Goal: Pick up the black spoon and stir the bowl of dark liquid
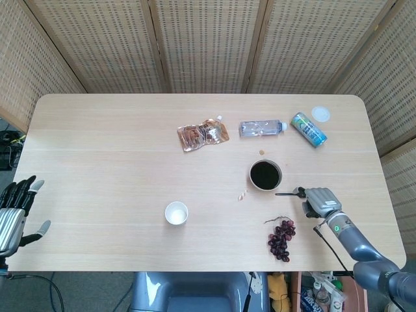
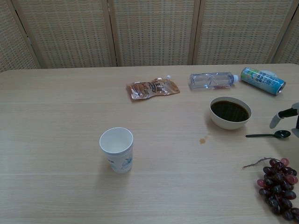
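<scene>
Seen from the head camera: black spoon [image 1: 290, 193] flat on the pale counter [image 1: 104, 149], just right of the bowl of dark liquid [image 1: 265, 175], handle toward the bowl. Right hand [image 1: 318, 201] poised over the spoon's bowl end, back of the hand up, fingers reaching toward the spoon; contact or grip impossible to tell from above. Left hand [image 1: 13, 211] off the counter's near-left corner, fingers spread, nothing held. Farther back, a brown pouch [image 1: 203, 134], a clear water bottle [image 1: 262, 128] on its side, a can [image 1: 308, 129] on its side and a white lid [image 1: 320, 114]. Nearer, a paper cup [image 1: 176, 213] standing upright and a bunch of grapes [image 1: 281, 238].

Seen from the chest camera: spoon [image 2: 269, 135] flat on the counter [image 2: 56, 140] right of the bowl [image 2: 230, 112], between it and the grapes [image 2: 279, 185]. Only two fingertips [image 2: 275, 119] of the right hand caught at the frame's right edge, just above the spoon's bowl end and apart from it. Cup [image 2: 117, 150] alone at centre-left; pouch [image 2: 152, 87], bottle [image 2: 212, 80] and can [image 2: 261, 80] lined along the far side.
</scene>
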Available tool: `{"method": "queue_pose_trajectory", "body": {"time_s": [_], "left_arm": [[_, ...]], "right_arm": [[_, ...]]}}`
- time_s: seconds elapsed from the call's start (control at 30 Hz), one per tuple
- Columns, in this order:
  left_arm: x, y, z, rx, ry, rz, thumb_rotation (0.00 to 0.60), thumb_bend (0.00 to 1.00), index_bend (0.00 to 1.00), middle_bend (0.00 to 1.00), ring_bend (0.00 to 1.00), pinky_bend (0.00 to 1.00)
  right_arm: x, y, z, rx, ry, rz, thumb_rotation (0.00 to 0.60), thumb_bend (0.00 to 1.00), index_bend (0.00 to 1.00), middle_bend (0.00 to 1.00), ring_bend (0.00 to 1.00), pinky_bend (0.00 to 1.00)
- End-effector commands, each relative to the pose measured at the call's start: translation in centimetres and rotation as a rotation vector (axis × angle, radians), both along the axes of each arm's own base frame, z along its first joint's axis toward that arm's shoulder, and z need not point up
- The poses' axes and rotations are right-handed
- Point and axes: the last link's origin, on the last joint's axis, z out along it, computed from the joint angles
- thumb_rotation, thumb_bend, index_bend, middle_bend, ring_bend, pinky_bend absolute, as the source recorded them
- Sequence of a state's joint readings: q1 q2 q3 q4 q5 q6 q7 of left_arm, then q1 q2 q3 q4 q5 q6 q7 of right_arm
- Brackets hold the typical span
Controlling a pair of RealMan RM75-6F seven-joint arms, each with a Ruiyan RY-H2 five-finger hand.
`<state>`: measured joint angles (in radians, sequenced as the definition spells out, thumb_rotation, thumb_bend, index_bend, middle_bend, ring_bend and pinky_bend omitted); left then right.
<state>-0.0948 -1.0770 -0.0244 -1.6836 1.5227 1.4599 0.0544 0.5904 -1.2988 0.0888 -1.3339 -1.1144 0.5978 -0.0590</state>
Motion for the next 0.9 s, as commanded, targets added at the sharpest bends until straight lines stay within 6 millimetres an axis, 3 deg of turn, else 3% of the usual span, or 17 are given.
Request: {"method": "queue_pose_trajectory", "body": {"time_s": [0.03, 0.9], "left_arm": [[-0.1, 0.0, -0.1, 0.0, -0.002, 0.004, 0.6, 0.31, 0.0, 0.0, 0.0, 0.0], [-0.6, -0.3, -0.4, -0.002, -0.01, 0.029, 0.6, 0.31, 0.0, 0.0, 0.0, 0.0]], "right_arm": [[-0.2, -0.4, -0.3, 0.004, 0.013, -0.004, 0.6, 0.84, 0.26, 0.95, 0.96, 0.97], [-1.3, -1.7, -1.8, 0.047, 0.067, -0.041, 0.6, 0.84, 0.26, 0.95, 0.96, 0.97]]}}
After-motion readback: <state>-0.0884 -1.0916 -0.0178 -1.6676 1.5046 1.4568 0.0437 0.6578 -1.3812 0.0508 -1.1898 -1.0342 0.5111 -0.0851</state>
